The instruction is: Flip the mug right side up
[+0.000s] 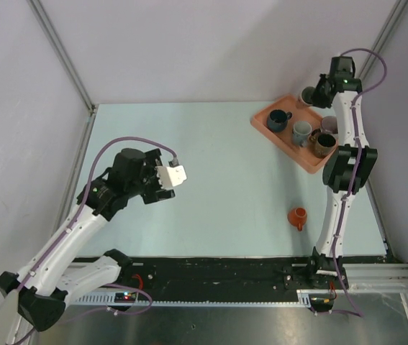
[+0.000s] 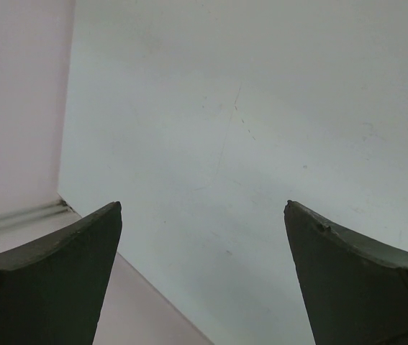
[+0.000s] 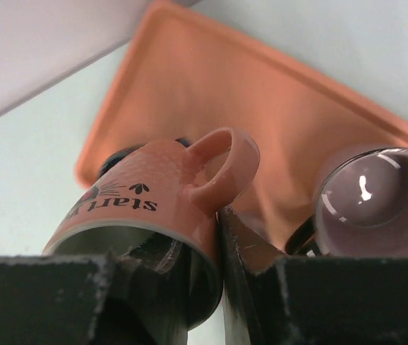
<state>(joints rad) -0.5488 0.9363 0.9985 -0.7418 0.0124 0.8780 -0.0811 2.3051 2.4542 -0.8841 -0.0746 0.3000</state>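
Note:
My right gripper (image 1: 317, 92) is at the far right, above the back corner of the orange tray (image 1: 288, 138). In the right wrist view the gripper (image 3: 202, 233) is shut on the rim of a pink mug (image 3: 146, 198) with black lettering. One finger is inside the mug and the other is outside, beside the handle. The mug is tilted, its opening towards the camera, and it shows in the top view (image 1: 307, 95). My left gripper (image 1: 171, 176) is open and empty over the left of the table, as the left wrist view (image 2: 204, 208) shows.
The tray (image 3: 211, 86) holds a dark teal mug (image 1: 278, 120), a pale grey mug (image 1: 302, 131), a lilac mug (image 1: 328, 123) and a brown mug (image 1: 324, 144). A small orange mug (image 1: 298, 216) sits on the table near the right arm.

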